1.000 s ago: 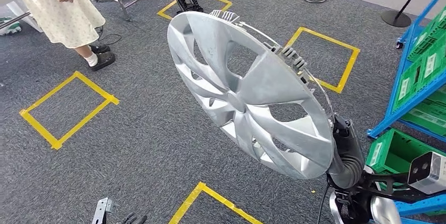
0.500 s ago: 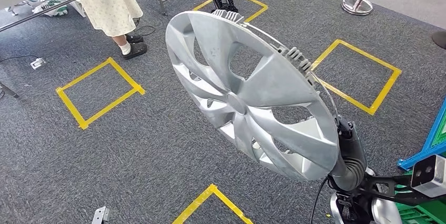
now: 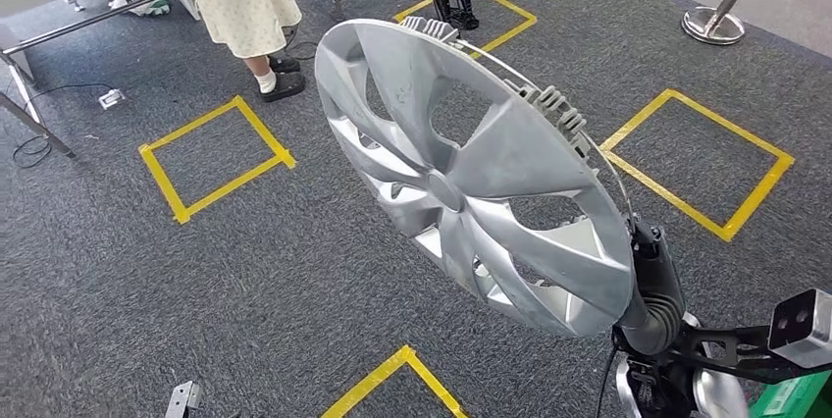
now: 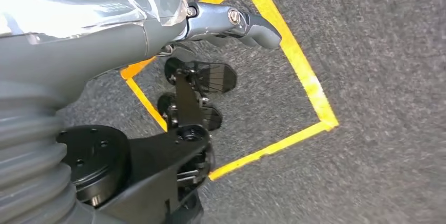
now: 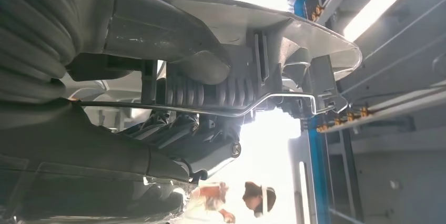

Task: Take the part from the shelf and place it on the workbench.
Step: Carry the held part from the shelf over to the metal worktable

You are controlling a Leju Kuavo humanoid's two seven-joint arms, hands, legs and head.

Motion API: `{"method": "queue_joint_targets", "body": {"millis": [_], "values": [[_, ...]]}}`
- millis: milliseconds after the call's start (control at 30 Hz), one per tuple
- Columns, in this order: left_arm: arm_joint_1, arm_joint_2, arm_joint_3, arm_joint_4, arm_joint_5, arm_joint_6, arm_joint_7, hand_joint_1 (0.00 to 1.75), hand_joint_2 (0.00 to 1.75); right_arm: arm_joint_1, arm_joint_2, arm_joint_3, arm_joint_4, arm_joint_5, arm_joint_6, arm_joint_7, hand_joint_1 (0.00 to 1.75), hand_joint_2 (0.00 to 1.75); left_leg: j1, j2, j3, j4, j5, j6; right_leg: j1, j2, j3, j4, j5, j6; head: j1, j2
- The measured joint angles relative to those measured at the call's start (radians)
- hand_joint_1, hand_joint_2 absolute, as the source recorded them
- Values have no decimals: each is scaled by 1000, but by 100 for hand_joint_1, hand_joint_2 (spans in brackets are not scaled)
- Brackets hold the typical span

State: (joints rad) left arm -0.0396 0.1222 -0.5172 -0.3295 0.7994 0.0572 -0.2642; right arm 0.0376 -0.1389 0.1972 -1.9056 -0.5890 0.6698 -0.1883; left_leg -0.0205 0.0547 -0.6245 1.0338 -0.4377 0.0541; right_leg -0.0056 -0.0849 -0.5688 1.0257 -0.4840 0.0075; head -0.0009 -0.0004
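Left hand [image 4: 231, 24]: hangs over the carpet, fingers open, holding nothing.
Part [image 3: 471, 173]: you see a wheel cover, tilted above the floor; probably light, stiff, brittle at the clips.
Right hand [image 3: 650, 281]: grips its lower rim; hold there.

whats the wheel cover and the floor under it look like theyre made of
Wheel cover: probably moulded plastic with a matte silver painted finish, going by the ribbed clips on its rim; a thin metal wire ring runs around the back. Floor: dark grey short-pile carpet, speckled in texture, marked with yellow tape squares.
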Motion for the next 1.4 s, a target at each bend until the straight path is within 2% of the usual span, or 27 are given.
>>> {"method": "queue_joint_targets", "body": {"millis": [33,100,167,233,267,300,367,400,467,533,600,633,700,767,800,833,900,933,1000,1067,1133,1200,1233,1267,1300,1333,1400], "values": [[0,2,0,0,1,1,0,0,175,0,1,0,0,0,0,0,175,175,1,-10,5,-9,4,4,0,-5,2,-2,-1,4,0,0],[2,2,0,0,3,3,-2,0,175,-3,2,-1,0,1,1,0,175,175,8,-28,21,-33,16,11,-1,20,-5,21,-16,8,1,0],[-1,-1,0,0,6,7,-5,0,175,-3,1,-2,0,2,2,0,175,175,14,-49,31,-47,24,15,-5,63,-54,122,-58,3,2,0],[-2,-3,0,0,7,10,-6,0,175,-2,0,-4,1,4,2,0,175,175,15,-73,31,-47,24,16,-9,78,-122,245,-97,5,3,0],[-1,-5,0,0,8,12,-6,0,175,-1,-1,-4,1,5,3,0,175,175,16,-86,32,-47,23,15,-12,80,-140,270,-98,13,2,0],[0,-6,0,0,8,12,-6,0,175,0,-2,-4,1,6,3,0,175,175,17,-98,33,-45,22,12,-16,81,-137,255,-83,24,2,0],[2,-9,0,0,9,13,-8,0,175,1,-3,-4,1,9,3,-1,175,175,23,-125,32,-34,14,1,-27,96,-84,126,-22,51,3,0],[2,-9,0,0,10,13,-8,0,175,1,-4,-5,1,10,4,-1,175,175,23,-136,29,-25,8,-8,-30,106,-54,64,2,56,3,0],[6,-9,0,0,12,14,-10,0,175,1,-3,-4,2,11,5,-1,175,175,24,-151,19,-10,0,-21,-30,118,-26,6,22,47,3,0],[11,-7,-1,2,15,15,-13,0,175,-1,-1,-4,2,12,6,-1,175,175,26,-159,14,-8,-2,-28,-26,106,-26,7,22,28,2,0],[12,-6,-1,2,16,17,-15,0,175,-4,1,-4,1,13,4,0,175,175,28,-136,5,14,-17,-36,-28,94,-22,5,21,16,1,0],[11,-4,-1,3,17,18,-16,0,175,-5,3,-4,1,14,3,0,175,175,29,-114,-11,51,-38,-41,-30,87,-19,3,20,10,0,0],[7,-4,-1,3,17,21,-18,0,175,-5,6,-4,0,15,1,1,175,175,31,-75,-73,174,-95,-50,-25,72,-15,3,15,0,-1,0],[7,-6,-2,3,17,23,-19,0,175,-5,7,-5,0,16,-2,2,175,175,34,-63,-129,270,-120,-53,-21,55,-13,4,11,-5,-1,0],[7,-6,-2,3,17,24,-20,0,175,-4,8,-5,0,17,-3,3,175,175,34,-61,-132,267,-105,-52,-20,47,-10,4,9,-6,-1,0],[7,-7,-2,3,17,25,-20,0,175,-4,8,-6,0,18,-5,4,175,175,33,-57,-114,224,-74,-48,-18,39,-7,4,6,-7,-1,0],[5,-7,-2,3,18,29,-23,0,175,-4,9,-10,-2,22,-11,5,175,175,26,-28,-45,85,-11,-33,-14,25,2,3,-1,-3,-1,0],[3,-7,-2,3,18,32,-23,0,175,-4,9,-13,-3,23,-13,5,175,175,20,-13,-20,34,5,-25,-11,19,5,2,-3,-1,0,0],[0,-9,-2,3,19,34,-24,0,175,-1,10,-17,-5,25,-16,2,175,175,11,-2,-6,3,4,-16,-9,5,7,0,-7,8,0,0],[1,-9,-2,3,19,37,-25,0,175,1,12,-19,-7,27,-20,-1,175,175,11,-20,0,-11,9,-7,-9,-2,12,-5,-10,17,0,0],[-4,-10,-2,3,16,40,-27,0,175,3,12,-21,-9,32,-27,-3,175,175,17,-39,15,-32,19,4,-11,29,-2,31,-30,18,1,0],[-13,-12,-2,3,10,40,-28,0,175,6,12,-22,-9,34,-32,-3,175,175,21,-58,20,-39,24,11,-13,67,-63,149,-79,10,2,0],[-17,-12,-2,3,8,39,-29,0,175,8,13,-23,-9,35,-35,-3,175,175,21,-70,20,-39,24,11,-13,75,-100,217,-100,9,3,0],[-19,-12,-2,3,6,38,-29,0,175,9,13,-23,-9,36,-36,-2,175,175,21,-83,20,-39,23,11,-14,78,-128,263,-110,13,3,0],[-20,-12,-2,3,4,36,-29,0,175,10,14,-23,-9,37,-37,-2,175,175,21,-95,21,-38,23,10,-15,79,-139,272,-104,21,3,0],[-20,-13,-3,3,2,35,-29,0,175,10,14,-23,-9,37,-38,-2,175,175,22,-108,22,-36,21,8,-17,81,-129,240,-82,32,4,0],[-22,-15,-3,3,-1,33,-28,0,175,9,14,-23,-9,38,-38,-1,175,175,24,-133,22,-27,15,-1,-24,100,-72,104,-20,51,4,0]]}}
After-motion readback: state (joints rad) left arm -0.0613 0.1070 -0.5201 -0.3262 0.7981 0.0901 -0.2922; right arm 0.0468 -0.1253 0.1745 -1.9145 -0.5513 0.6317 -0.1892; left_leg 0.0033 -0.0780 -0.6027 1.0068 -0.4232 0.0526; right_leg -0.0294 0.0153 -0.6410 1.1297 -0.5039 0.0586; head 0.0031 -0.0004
